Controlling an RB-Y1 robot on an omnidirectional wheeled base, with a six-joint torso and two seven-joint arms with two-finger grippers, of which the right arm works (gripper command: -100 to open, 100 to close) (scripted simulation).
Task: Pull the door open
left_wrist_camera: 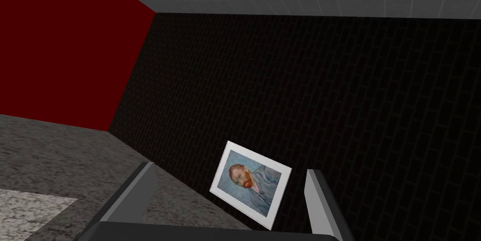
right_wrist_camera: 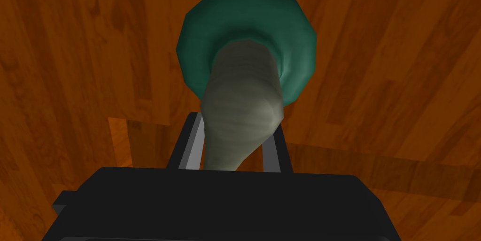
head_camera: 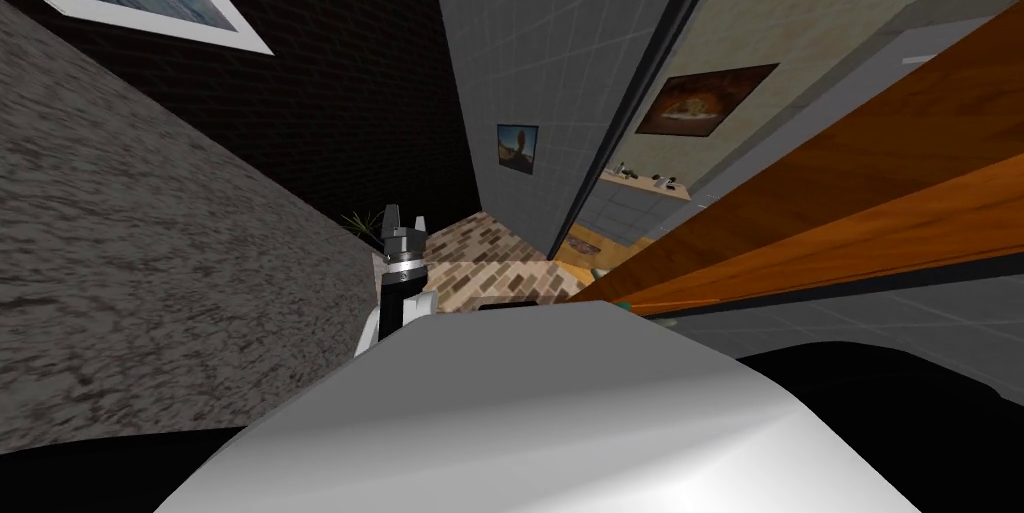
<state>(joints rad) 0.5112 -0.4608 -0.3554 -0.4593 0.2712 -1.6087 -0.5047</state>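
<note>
The orange-brown wooden door runs along my right side, standing ajar from its dark frame. In the right wrist view its grey lever handle comes out of a round green base on the door. My right gripper is partly open around the handle, a finger on each side. My left gripper is held up in front of my chest, away from the door. Its fingers stand wide apart and open with nothing between them.
A rough grey wall runs close on my left. A grey tiled wall stands ahead, with brick-patterned floor and a small plant at its foot. Through the door gap a counter shows.
</note>
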